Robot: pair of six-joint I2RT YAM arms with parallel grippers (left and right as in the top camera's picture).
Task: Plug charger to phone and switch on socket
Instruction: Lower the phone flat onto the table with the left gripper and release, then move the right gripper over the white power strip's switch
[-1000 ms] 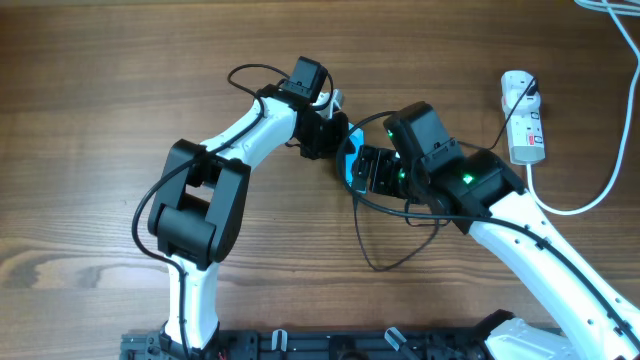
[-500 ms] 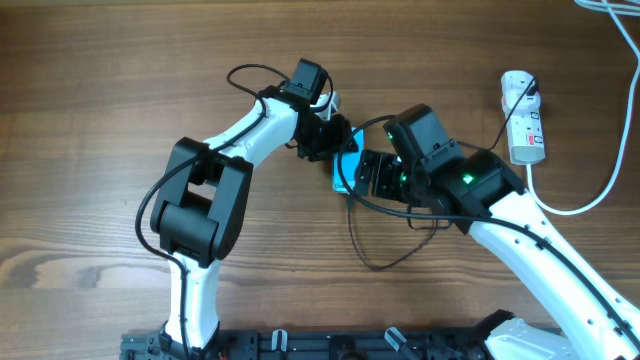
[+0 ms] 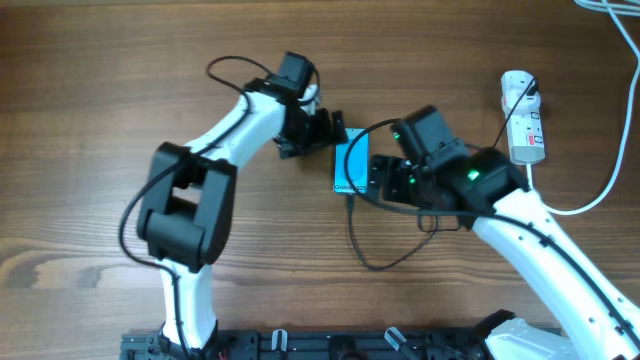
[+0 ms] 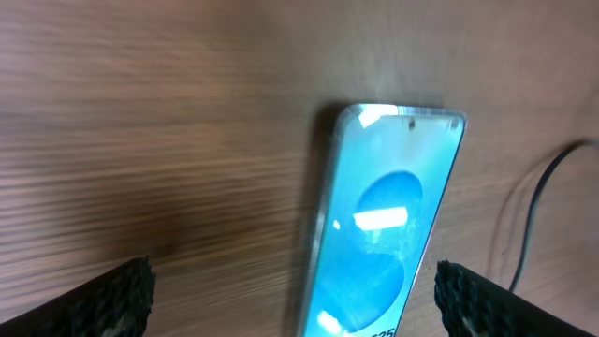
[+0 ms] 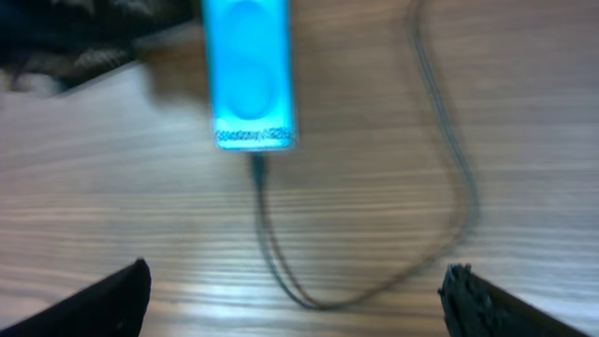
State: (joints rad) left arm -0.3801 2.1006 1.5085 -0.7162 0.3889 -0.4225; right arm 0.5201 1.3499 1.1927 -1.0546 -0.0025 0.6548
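Apparently has charger (image 3: pixel 351 225) seated in phone (image 3: pixel 350 166) mid-frame, shows left tool (image 3: pixel 322 132) and right tool (image 3: pixel 385 178) both released, needs next socket (image 3: pixel 524 125) at upper right turned on.

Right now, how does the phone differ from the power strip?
The phone is bright turquoise; the power strip is white. The phone lies centrally; the power strip sits off to the right. A thin black cable meets the phone, a thick white lead the power strip. Both lie flat.
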